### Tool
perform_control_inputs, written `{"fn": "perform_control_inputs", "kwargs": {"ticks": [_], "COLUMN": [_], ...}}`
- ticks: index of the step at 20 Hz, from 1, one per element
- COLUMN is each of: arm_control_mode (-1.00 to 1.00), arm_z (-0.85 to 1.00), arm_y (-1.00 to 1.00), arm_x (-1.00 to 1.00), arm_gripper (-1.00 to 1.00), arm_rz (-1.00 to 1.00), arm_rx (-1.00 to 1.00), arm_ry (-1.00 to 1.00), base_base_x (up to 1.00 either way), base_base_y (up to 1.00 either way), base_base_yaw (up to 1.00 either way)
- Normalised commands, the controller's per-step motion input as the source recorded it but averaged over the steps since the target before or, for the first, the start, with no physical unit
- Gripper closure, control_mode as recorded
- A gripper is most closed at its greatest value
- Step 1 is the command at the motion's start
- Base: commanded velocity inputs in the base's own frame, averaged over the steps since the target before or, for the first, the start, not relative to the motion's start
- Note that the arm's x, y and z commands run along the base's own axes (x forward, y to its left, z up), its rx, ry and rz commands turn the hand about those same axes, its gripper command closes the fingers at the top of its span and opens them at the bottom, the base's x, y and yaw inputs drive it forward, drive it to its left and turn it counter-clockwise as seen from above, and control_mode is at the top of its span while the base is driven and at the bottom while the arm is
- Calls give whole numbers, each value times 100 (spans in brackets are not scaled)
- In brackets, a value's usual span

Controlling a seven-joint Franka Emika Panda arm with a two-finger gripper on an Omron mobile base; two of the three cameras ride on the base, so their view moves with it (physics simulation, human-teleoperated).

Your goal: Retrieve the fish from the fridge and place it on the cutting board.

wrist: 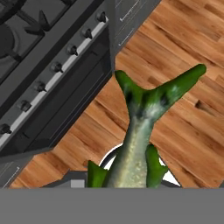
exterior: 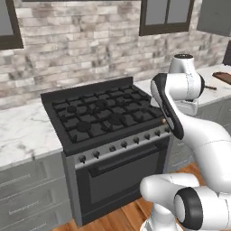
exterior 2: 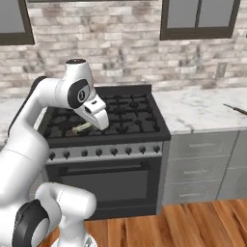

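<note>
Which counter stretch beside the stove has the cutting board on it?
The marble counter right of the stove in the left base view: the reddish-brown cutting board lies at its far end.

You can't see the fingertips gripping the fish (wrist: 140, 131) — its head end runs off the bottom of the hand view, so the contact itself stays hidden. In the right base view the fish is just a thin sliver poking out beside the hand, its front covered by the gripper (exterior 2: 91, 120). In the left base view the arm's elbow hides the hand — the cutting board (exterior: 224, 77) is cut by the right edge.
</note>
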Motion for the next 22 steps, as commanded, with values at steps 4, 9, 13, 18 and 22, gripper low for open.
{"fn": "perform_control_inputs", "kwargs": {"ticks": [4,9,13,18,22], "arm_control_mode": [100,100,100,100,100], "arm_z": [0,0,0,0,0], "arm_y": [0,0,0,0,0], "arm_x": [0,0,0,0,0], "arm_gripper": [100,100,100,100,100], "arm_rz": [0,0,0,0,0], "arm_rx": [0,0,0,0,0], "arm_ry": [0,0,0,0,0], "base_base_x": [40,38,39,45,45], "base_base_y": [-73,-69,-65,-65,-70], "base_base_yaw": [7,7,7,8,9]}}
